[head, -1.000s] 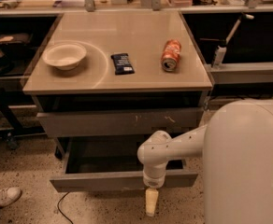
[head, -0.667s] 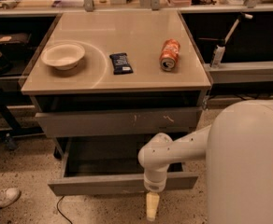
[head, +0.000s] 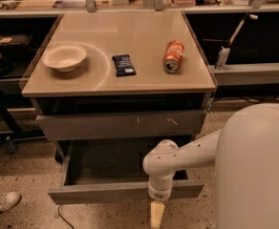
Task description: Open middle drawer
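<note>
The cream-coloured two-finger gripper (head: pixel 157 214) hangs at the very bottom of the view, pointing down toward the speckled floor, just in front of and below the front panel of the open drawer; whether it is spread or pressed together I cannot tell, and I also cannot tell if it touches the panel. Above it, the white rounded wrist and arm (head: pixel 164 162) cross over the front edge of the wide, shallow grey middle drawer (head: pixel 96 193), which stands far out from the cabinet, with its grey tray-like inside open to view. Directly above is the larger grey drawer front with white scuff marks (head: pixel 120 124), closed, and above that the beige table top (head: pixel 130 32), which carries a white bowl (head: pixel 64 57), a dark snack packet (head: pixel 123 65) and an orange soda can lying on its side (head: pixel 173 56). In my judgement the opening is almost done. The risk now is in the arm itself - the wrist sits across the drawer's edge, so a careless lift or pull could catch the panel and drag the drawer too far on its rails, or push it back in.
</note>
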### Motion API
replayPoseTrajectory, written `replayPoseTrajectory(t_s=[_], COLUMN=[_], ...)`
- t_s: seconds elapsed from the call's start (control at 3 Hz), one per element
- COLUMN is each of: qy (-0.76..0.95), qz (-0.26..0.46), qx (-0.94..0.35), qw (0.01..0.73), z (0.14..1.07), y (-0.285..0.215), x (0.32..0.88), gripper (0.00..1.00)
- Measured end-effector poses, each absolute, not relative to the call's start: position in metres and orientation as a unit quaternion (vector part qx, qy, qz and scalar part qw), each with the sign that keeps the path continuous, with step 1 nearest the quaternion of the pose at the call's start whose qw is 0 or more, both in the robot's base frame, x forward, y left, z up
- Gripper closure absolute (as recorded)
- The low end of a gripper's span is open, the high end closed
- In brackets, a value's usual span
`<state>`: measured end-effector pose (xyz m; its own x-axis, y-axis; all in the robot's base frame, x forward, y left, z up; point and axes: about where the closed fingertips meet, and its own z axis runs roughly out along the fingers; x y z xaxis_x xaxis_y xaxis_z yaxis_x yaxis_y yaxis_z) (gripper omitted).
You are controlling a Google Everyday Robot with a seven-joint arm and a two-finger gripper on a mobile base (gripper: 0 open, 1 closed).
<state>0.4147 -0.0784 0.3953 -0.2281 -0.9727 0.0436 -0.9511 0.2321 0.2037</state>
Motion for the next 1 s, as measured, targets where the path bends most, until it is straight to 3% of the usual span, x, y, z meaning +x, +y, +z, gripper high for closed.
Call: replayPoseTrajectory(t_s=[1.0], qy=[-0.802], qz=[-0.08], qx=[0.585], qw=[0.087], z=[0.406], y=[-0.079], x=[0.39], gripper=[0.0])
